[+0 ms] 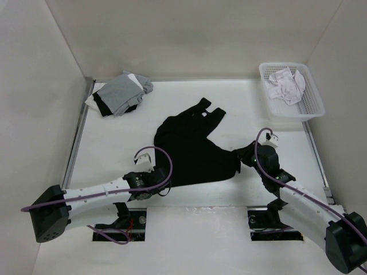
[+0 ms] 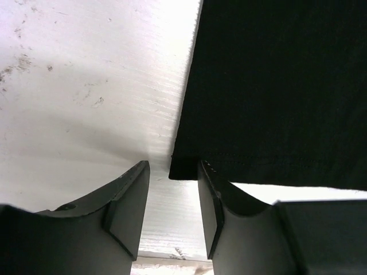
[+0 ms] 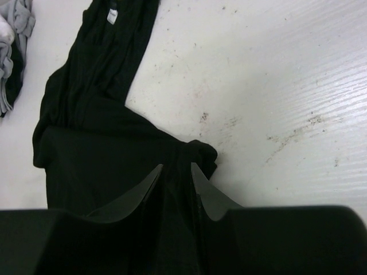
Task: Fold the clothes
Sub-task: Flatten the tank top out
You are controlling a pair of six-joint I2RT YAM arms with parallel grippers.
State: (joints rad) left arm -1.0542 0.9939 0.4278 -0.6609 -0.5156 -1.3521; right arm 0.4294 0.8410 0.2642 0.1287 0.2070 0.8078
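Left gripper parted, right one nearly closed, at the near hem of the black garment point(image 1: 189, 146); no fold made yet.

Nearest, far left of the white basket point(image 1: 295, 116) and well nearer than it: left gripper point(image 2: 173, 164), fingers wide apart, bare table point(image 2: 86, 86) between them, hem corner just at the tips, nothing clamped. Almost straight in front of the basket: right gripper point(image 3: 176, 166), fingers nearly closed on a bunched hem corner, holding it off the table. Beyond both, left of the basket: the garment's flat body, straps rumpled at the far end. Probably light, thin and limp, apt to sag when lifted; best pinched at the two hem corners. Farthest, well left of the basket: grey-and-white pile point(image 1: 120, 94). Inside the basket: white rumpled cloth point(image 1: 287, 85).
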